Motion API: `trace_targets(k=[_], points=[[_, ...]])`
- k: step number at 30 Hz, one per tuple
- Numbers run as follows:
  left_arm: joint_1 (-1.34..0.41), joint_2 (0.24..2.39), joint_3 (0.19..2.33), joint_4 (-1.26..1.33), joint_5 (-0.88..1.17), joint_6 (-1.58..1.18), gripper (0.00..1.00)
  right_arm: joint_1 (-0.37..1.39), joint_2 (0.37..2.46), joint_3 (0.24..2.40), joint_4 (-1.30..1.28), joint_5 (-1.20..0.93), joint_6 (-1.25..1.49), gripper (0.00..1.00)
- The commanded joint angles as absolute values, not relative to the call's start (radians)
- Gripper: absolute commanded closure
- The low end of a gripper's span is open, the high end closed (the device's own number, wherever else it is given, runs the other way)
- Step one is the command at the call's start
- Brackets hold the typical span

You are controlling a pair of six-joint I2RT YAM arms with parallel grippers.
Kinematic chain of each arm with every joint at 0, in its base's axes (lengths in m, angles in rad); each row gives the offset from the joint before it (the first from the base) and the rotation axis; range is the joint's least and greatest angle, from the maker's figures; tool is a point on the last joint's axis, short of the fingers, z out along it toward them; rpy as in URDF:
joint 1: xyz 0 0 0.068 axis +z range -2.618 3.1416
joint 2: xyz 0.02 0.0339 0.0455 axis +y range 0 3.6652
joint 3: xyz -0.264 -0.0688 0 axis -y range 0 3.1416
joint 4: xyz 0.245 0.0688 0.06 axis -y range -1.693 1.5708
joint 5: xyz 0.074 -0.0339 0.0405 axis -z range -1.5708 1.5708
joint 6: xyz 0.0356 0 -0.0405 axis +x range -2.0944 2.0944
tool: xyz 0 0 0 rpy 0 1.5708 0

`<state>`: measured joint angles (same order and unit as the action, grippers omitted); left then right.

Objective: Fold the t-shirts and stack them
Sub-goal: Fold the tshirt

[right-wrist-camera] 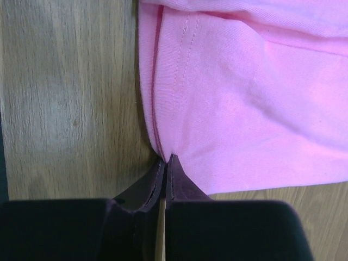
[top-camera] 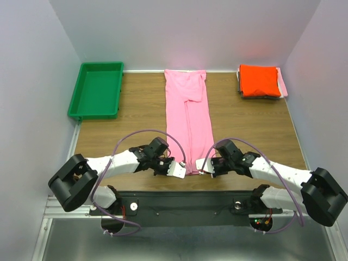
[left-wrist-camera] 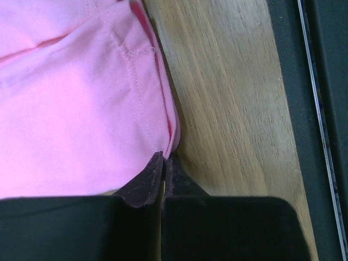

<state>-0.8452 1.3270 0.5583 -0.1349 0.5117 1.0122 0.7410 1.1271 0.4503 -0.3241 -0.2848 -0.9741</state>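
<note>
A large bubblegum-pink t-shirt (top-camera: 187, 114) lies on the wooden table, folded lengthwise into a long strip running away from me. My left gripper (top-camera: 181, 166) is at its near left corner, and in the left wrist view the gripper (left-wrist-camera: 165, 157) is shut with the hem edge of the pink t-shirt (left-wrist-camera: 81, 109) pinched between the tips. My right gripper (top-camera: 203, 166) is at the near right corner. In the right wrist view that gripper (right-wrist-camera: 167, 159) is likewise shut on the seam edge of the pink t-shirt (right-wrist-camera: 244, 109).
A folded orange-red t-shirt (top-camera: 259, 80) tops a small stack at the back right, with a dark layer and a pale pink edge (top-camera: 282, 82) showing beneath. A green plastic tray (top-camera: 98, 89) stands at the back left. White walls enclose the table on three sides.
</note>
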Motion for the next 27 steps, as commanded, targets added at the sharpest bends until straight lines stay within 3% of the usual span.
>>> trace_targets(k=[1,9,16,22,27], points=[[-0.850,1.315,0.586,-0.215,0.477,1.011,1.00,0.747,1.109,0.491,-0.426,-0.279,-0.985,0.99],[-0.850,1.255,0.745,-0.399,0.600,0.917,1.00,0.749,1.144,0.698,-0.658,-0.345,-0.893,0.99],[-0.867,1.164,0.766,-0.497,0.673,0.871,1.00,0.837,1.039,0.764,-0.833,-0.373,-0.822,0.99],[-0.930,1.075,0.764,-0.518,0.649,0.864,1.00,0.911,1.005,0.798,-0.836,-0.371,-0.672,0.99],[-0.890,1.085,0.787,-0.522,0.618,0.861,1.00,0.908,1.011,0.787,-0.778,-0.226,-0.696,0.99]])
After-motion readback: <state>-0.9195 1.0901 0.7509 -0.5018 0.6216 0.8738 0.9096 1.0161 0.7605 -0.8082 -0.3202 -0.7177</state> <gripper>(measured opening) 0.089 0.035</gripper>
